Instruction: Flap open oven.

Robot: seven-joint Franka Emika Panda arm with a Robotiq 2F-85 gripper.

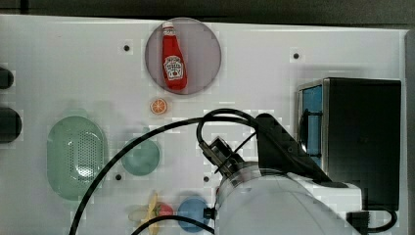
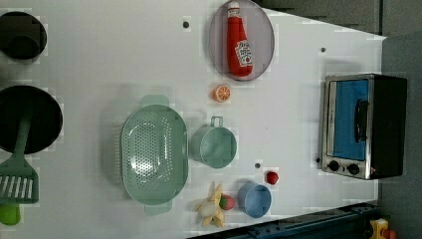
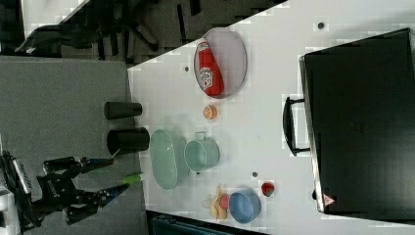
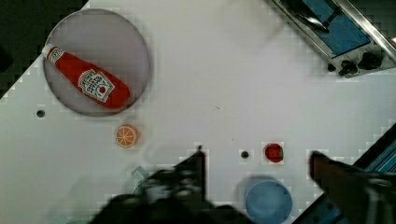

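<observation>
The gripper (image 4: 257, 161) is seen in the wrist view with its two dark fingers spread wide apart and nothing between them; a blue cup and a small red ball lie under the gap. In that view open tabletop stretches from there to the oven (image 4: 336, 28).

In the top view the arm (image 1: 274, 196) covers the lower middle, and its black cable (image 1: 147, 137) is looped over the table; part of the oven's front is hidden behind the dark link. The oven (image 2: 363, 124) is placed at the left view's right, near the table's edge — its blue glass door is shut, the black bar handle (image 2: 361, 119) faces the open table, and two black knobs sit beneath the glass.

Well apart from the oven, a green colander (image 2: 154, 154), a green handled pot (image 2: 215, 145), a peeled banana (image 2: 211, 206) and an orange slice (image 2: 222, 93) are spread across the middle. Farther off, a ketchup bottle (image 2: 239, 42) lies on a grey plate (image 2: 263, 40). At the left view's left, dark round containers and a green spatula (image 2: 17, 169) are cut off by the frame.
</observation>
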